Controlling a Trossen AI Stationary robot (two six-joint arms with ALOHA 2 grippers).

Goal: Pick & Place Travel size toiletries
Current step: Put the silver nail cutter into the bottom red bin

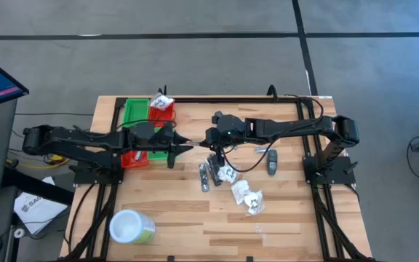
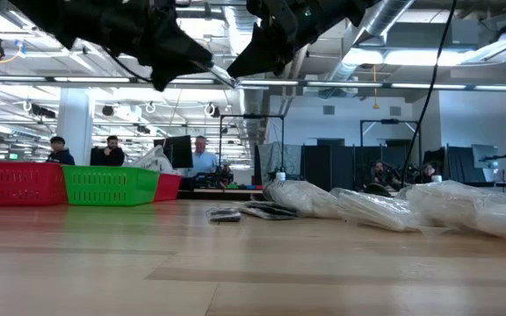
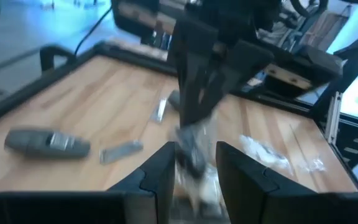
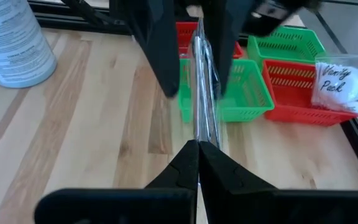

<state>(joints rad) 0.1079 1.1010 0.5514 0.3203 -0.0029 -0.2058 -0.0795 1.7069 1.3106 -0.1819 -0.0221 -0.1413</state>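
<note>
Overhead, both arms meet above the middle of the surface (image 1: 282, 218), nearer its far edge. The right pincer (image 4: 199, 146) is fully closed on one end of a slim silver tube (image 4: 201, 93), whose long axis runs straight on from its fingertips toward the left pincer (image 1: 184, 148). That left pincer stands partly open around the tube's other end; whether its fingers press the tube cannot be told. The tube hangs level in the air, lying left to right across the surface.

Below it the other toiletries lie near the middle: two slim tubes (image 1: 204, 177) side by side, lengthwise from far edge to near edge, white crinkly packets (image 1: 246, 194) just beside them, and a dark grey oval bottle (image 1: 272, 161) toward the right edge.

A white packet (image 4: 340, 84) in the red bin (image 4: 303, 93) at the far left corner bears handwriting that looks like "Vanity Pack". The green bin (image 4: 247, 87) sits beside it. Small print covers the white tub (image 1: 131, 227) near the left near corner, but it cannot be read.
</note>
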